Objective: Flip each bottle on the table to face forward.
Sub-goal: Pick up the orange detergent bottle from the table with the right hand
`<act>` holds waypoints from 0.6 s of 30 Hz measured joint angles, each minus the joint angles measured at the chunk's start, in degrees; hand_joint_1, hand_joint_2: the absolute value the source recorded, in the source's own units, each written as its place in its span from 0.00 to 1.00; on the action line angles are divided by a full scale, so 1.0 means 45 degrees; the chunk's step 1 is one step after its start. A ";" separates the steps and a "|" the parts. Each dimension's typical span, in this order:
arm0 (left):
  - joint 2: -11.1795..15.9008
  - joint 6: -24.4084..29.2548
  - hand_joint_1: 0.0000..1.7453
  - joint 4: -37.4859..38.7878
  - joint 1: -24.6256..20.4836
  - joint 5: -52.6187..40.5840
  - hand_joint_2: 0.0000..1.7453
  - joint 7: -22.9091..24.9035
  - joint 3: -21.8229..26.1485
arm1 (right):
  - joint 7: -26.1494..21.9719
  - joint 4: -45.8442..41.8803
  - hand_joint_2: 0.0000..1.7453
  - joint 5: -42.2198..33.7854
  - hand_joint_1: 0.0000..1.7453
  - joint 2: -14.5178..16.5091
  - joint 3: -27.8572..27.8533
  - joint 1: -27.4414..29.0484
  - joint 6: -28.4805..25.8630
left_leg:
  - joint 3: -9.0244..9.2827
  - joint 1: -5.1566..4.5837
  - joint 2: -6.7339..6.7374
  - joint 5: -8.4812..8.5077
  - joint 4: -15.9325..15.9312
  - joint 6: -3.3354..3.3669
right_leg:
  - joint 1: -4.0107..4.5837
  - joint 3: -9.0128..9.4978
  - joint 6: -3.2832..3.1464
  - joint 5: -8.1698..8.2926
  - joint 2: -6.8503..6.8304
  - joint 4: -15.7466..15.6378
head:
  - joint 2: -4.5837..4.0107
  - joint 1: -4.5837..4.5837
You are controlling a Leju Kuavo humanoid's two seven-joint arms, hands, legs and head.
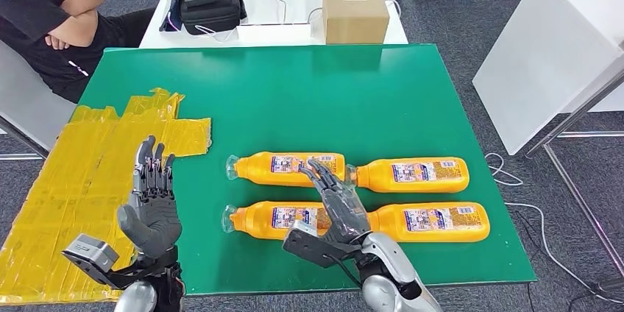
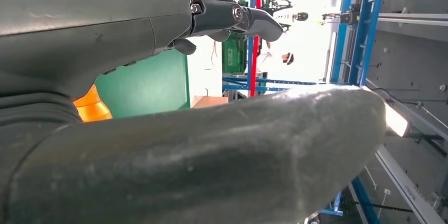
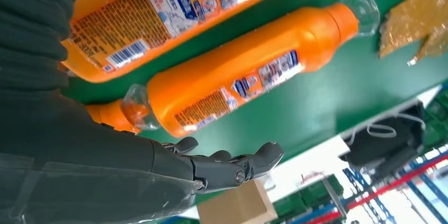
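- Four orange bottles are lying on their sides in a two-by-two block in the lower middle of the head view, on the green tabletop (image 1: 309,84): the upper-left bottle (image 1: 287,168), the upper-right bottle (image 1: 416,174), the lower-left bottle (image 1: 276,218) and the lower-right bottle (image 1: 434,222).
- Printed labels with barcodes are facing up on all four, which I am reading as the back sides, so each one probably needs rolling over.
- The right hand (image 1: 335,198) is hovering over the gap between the left and right pairs, fingers spread and stretched out, holding nothing; whether it is touching a bottle cannot be told.
- In the right wrist view its fingers (image 3: 232,163) are reaching out flat above the green surface beside a bottle, likely lining up for a grasp.
- The left hand (image 1: 153,194) is raised in the lower left of the frame, palm up and fingers apart, empty and well away from the bottles.
- The bottles in each row are lying nearly end to end, so fingers are having little room between them; rolling toward the upper part of the frame offers bare green surface.
- The lower row is sitting near the tabletop's near edge, so a roll that way is risking a fall.
- Yellow tape (image 1: 88,172) is covering the left part of the tabletop.
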 joint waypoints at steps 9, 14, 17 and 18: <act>0.0004 -0.0074 0.00 0.0000 -0.0011 0.0268 0.00 -0.0026 0.0018 | 0.0835 0.0962 1.00 -0.0675 0.00 -0.0603 0.0733 -0.0664 0.1562 | -0.0002 -0.0001 -0.0001 0.0000 0.0000 0.0000 | -0.0001 0.0000 0.0000 0.0000 0.0000 -0.0001 | 0.0000 0.0001; 0.0004 -0.0064 0.00 0.0017 -0.0066 0.0402 0.00 0.0061 0.0024 | 0.1085 0.1434 1.00 -0.0904 0.00 -0.0764 0.1015 -0.1049 0.2075 | -0.0001 0.0000 -0.0001 0.0000 0.0000 0.0000 | 0.0000 -0.0001 0.0000 0.0000 0.0000 0.0000 | 0.0000 0.0001; 0.0004 -0.0033 0.00 0.0057 -0.0203 0.0495 0.00 0.0125 0.0032 | 0.1327 0.1610 1.00 -0.1081 0.00 -0.0909 0.1227 -0.1325 0.2566 | 0.0000 0.0000 -0.0001 0.0000 0.0000 0.0000 | 0.0000 0.0000 0.0000 0.0000 0.0000 0.0000 | 0.0000 0.0004; 0.0004 -0.0011 0.00 0.0064 -0.0261 0.0533 0.00 0.0174 0.0034 | 0.1456 0.1644 1.00 -0.1121 0.00 -0.0963 0.1317 -0.1440 0.2751 | 0.0001 0.0000 0.0000 0.0001 0.0000 0.0000 | 0.0000 0.0000 0.0000 0.0000 0.0000 0.0000 | 0.0000 0.0004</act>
